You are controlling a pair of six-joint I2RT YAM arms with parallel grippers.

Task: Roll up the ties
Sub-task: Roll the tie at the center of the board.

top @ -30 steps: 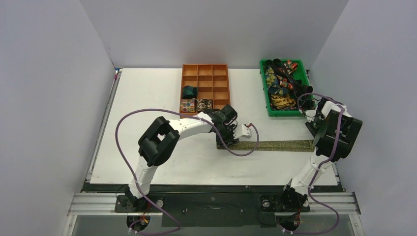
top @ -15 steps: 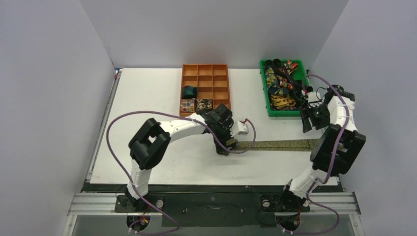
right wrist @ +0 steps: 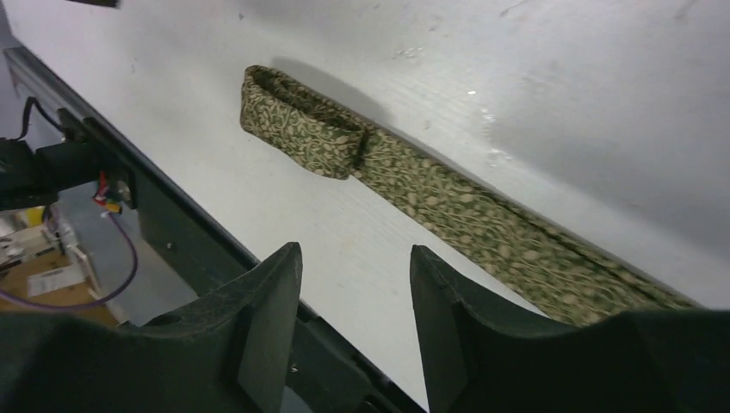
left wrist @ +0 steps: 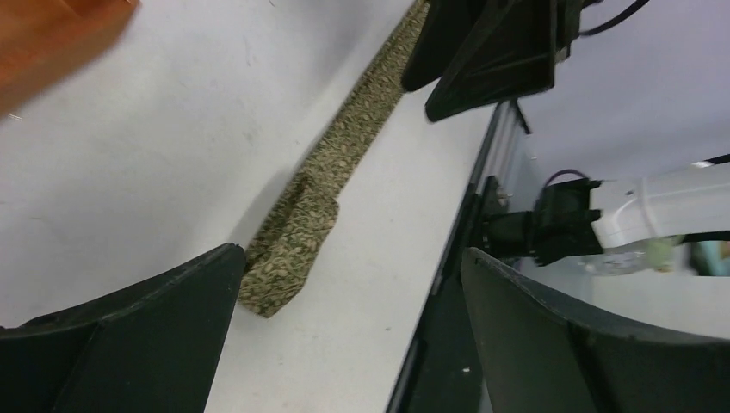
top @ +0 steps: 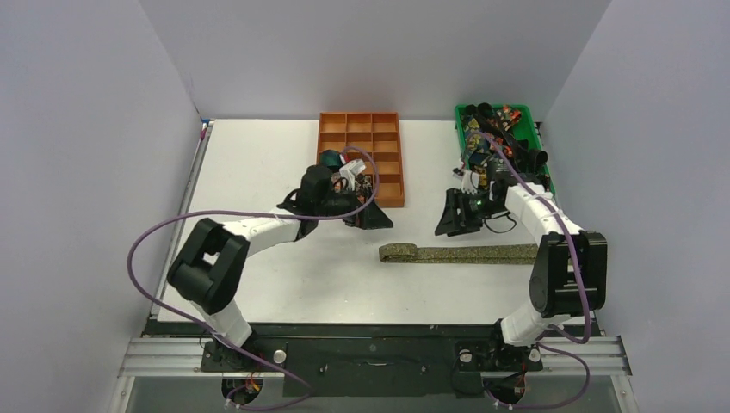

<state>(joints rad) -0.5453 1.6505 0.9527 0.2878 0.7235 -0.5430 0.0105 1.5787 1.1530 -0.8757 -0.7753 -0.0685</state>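
Note:
An olive-gold patterned tie (top: 469,253) lies flat across the table's right half. Its left end (top: 396,253) is folded over into a small loop. My left gripper (top: 374,217) hovers open just in front of the orange tray, up and left of that folded end, holding nothing. The left wrist view shows the folded end (left wrist: 293,241) beyond my left gripper (left wrist: 353,254), near its left finger. My right gripper (top: 449,222) is open above the tie's middle, clear of it. The loop (right wrist: 301,125) shows ahead of my right gripper (right wrist: 355,251), which is empty.
The orange compartment tray (top: 387,172) stands at the back centre with a dark teal coil (top: 329,158) in it; my left arm covers its front left. A green bin (top: 460,129) of loose ties sits at the back right. Purple cables loop over both arms.
My left gripper let go of the tie's folded end, opened, and drew back toward the orange tray. My right arm swung left from the table's right edge and opened.

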